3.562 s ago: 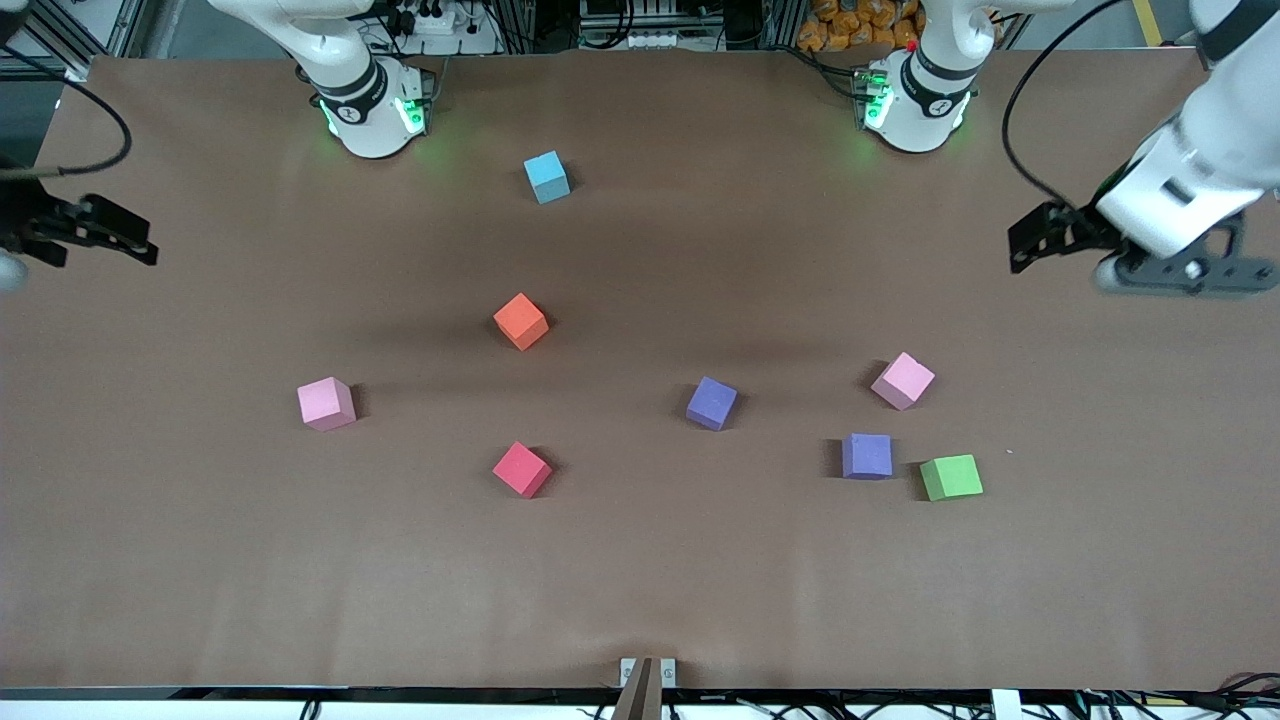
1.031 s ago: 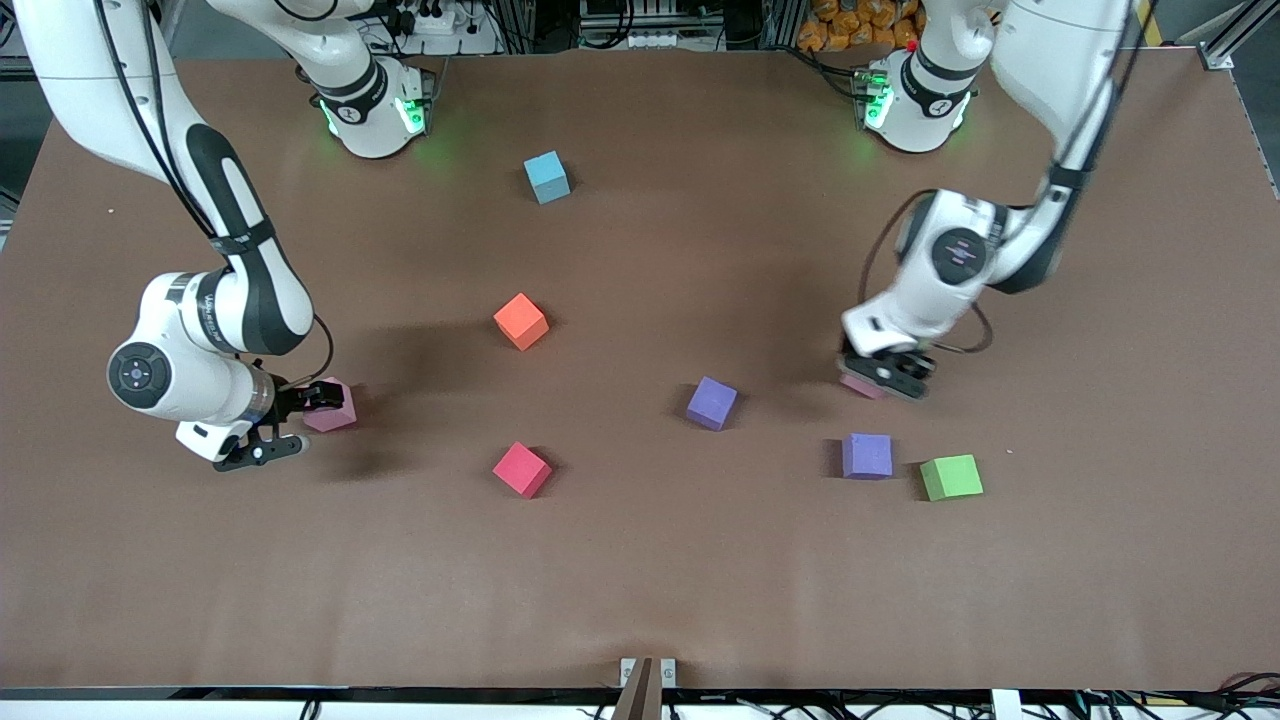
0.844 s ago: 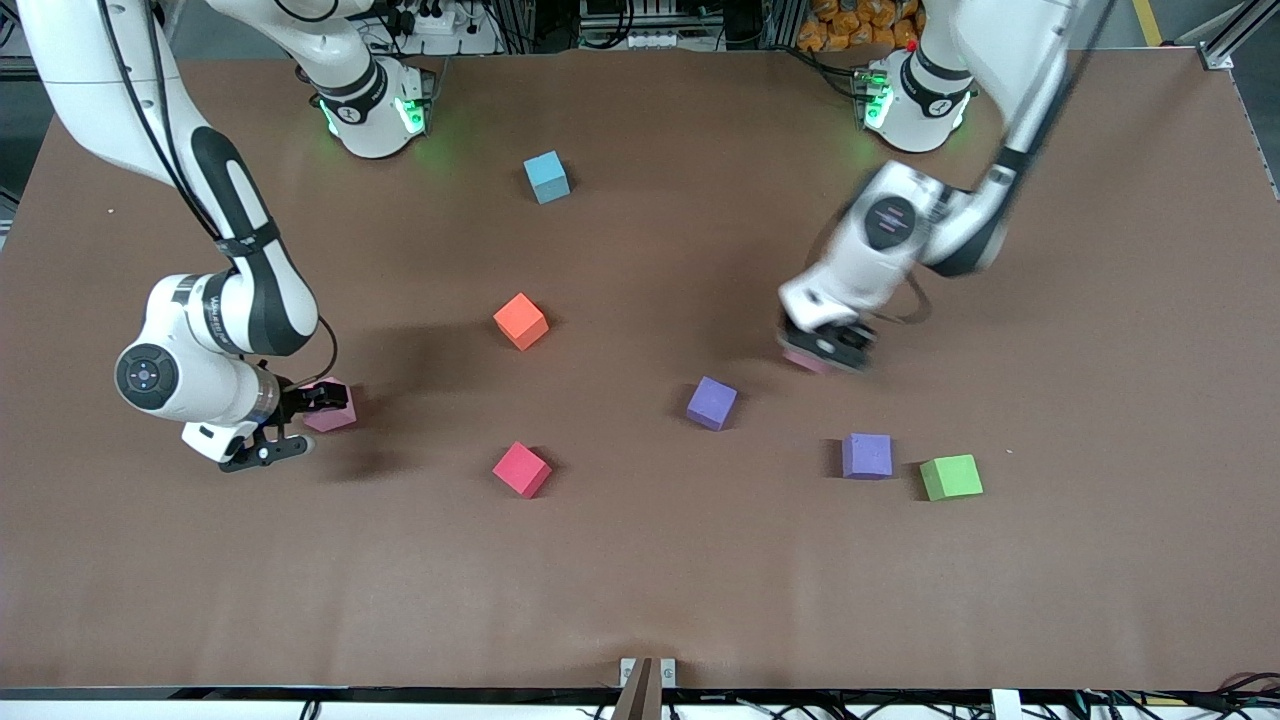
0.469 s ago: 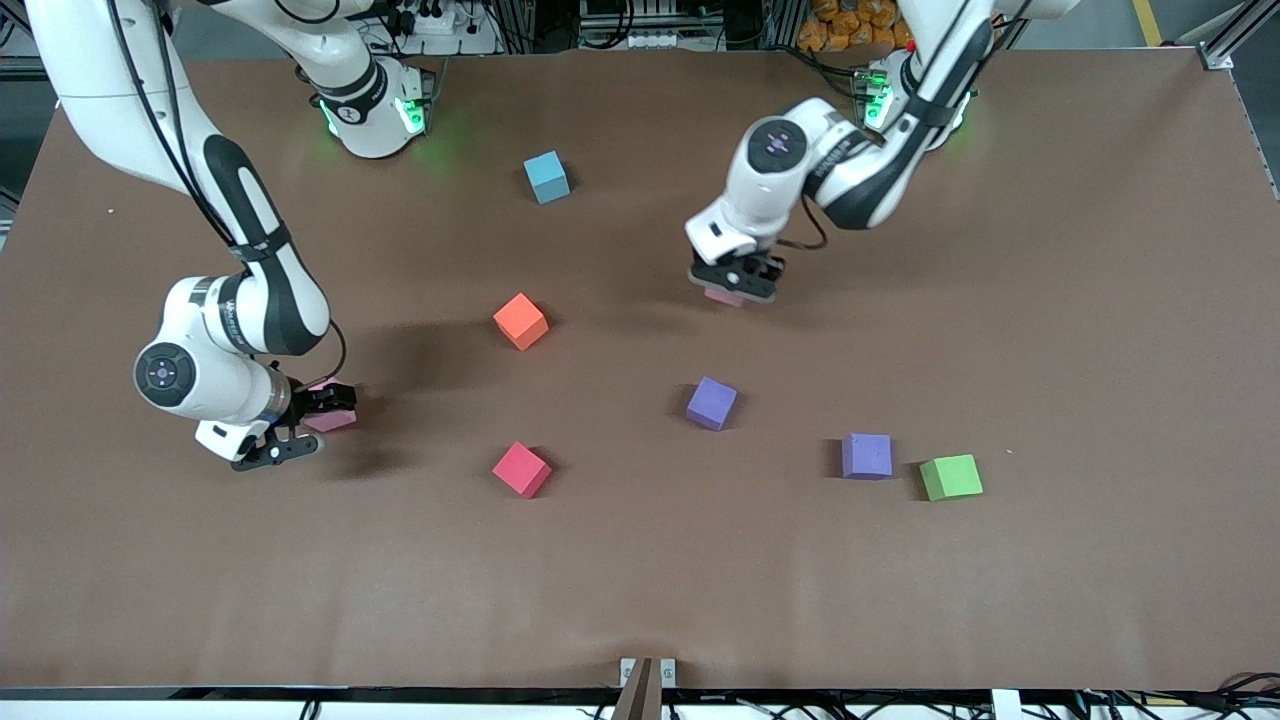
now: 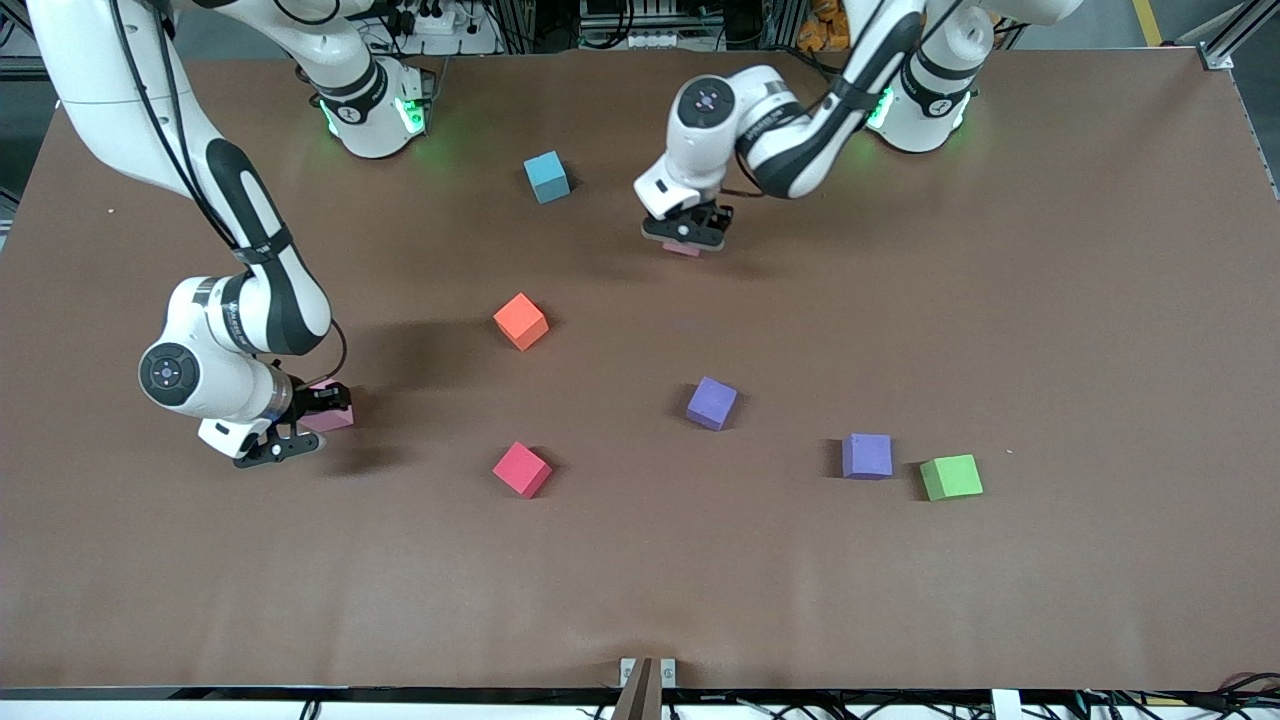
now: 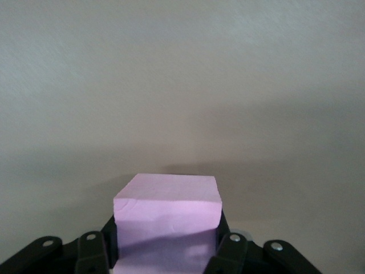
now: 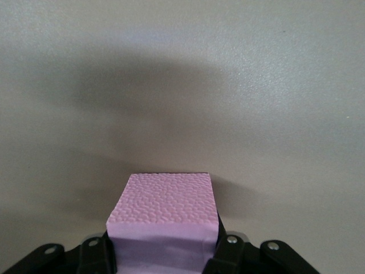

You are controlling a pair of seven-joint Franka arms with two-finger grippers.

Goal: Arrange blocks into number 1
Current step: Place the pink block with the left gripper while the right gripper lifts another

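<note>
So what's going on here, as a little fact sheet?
left pincer: shut on pink block, over the table near the light blue cube
right pincer: shut on other pink block, at its own end
loose blocks: orange block, two purple blocks
other cubes: red cube, green cube

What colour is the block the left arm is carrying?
Light pink block, held in the left pincer; clearest in the left wrist view.

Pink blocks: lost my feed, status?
Left gripper shut on pink block, airborne. Right gripper shut on second pink block. Nothing in the way.
</note>
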